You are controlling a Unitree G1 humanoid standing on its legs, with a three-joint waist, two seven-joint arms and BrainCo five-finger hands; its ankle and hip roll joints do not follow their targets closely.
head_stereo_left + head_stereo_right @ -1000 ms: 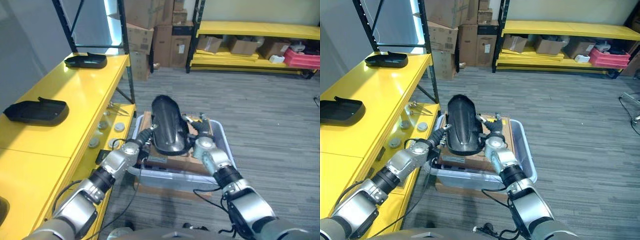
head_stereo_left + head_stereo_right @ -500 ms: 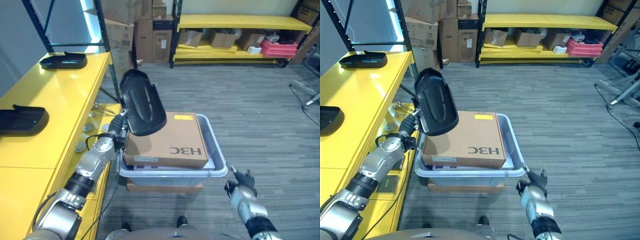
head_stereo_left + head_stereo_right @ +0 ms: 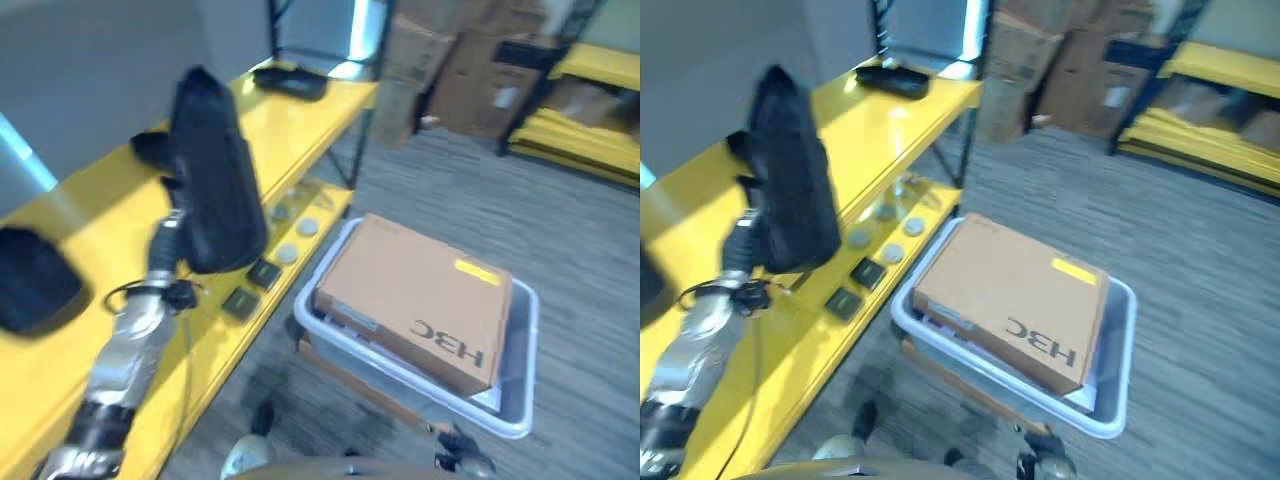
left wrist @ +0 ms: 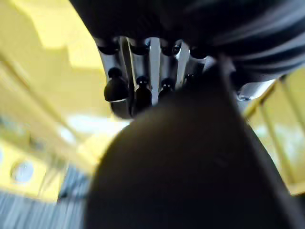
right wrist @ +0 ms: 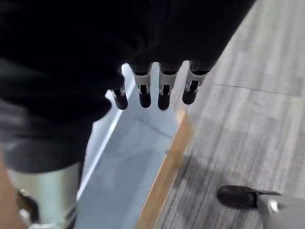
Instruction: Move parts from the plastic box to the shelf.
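Here the left hand (image 3: 168,228) sits at the centre left of the left eye view, raised above the yellow shelf (image 3: 95,205) and gripping a long black part (image 3: 212,180) that stands nearly upright over it. In the left wrist view its fingers (image 4: 138,93) curl against the dark curved body of that part, so the hand is closed around it. The part is lifted clear of the plastic box (image 3: 520,350), which lies at the lower right of the head views on the grey floor, beside the shelf's lower level. A brown cardboard carton (image 3: 415,300) rests flat on top of the box and covers most of its opening. Three more black parts lie on the shelf top: one at the far end in the upper middle of the frame (image 3: 290,82), another at the left edge (image 3: 35,285), and one partly hidden behind the held part. Small round pieces (image 3: 295,225) sit on the lower level. The right hand (image 5: 157,90) appears in its own wrist view with fingers hanging straight and relaxed, holding nothing, above the box's pale rim and the floor.
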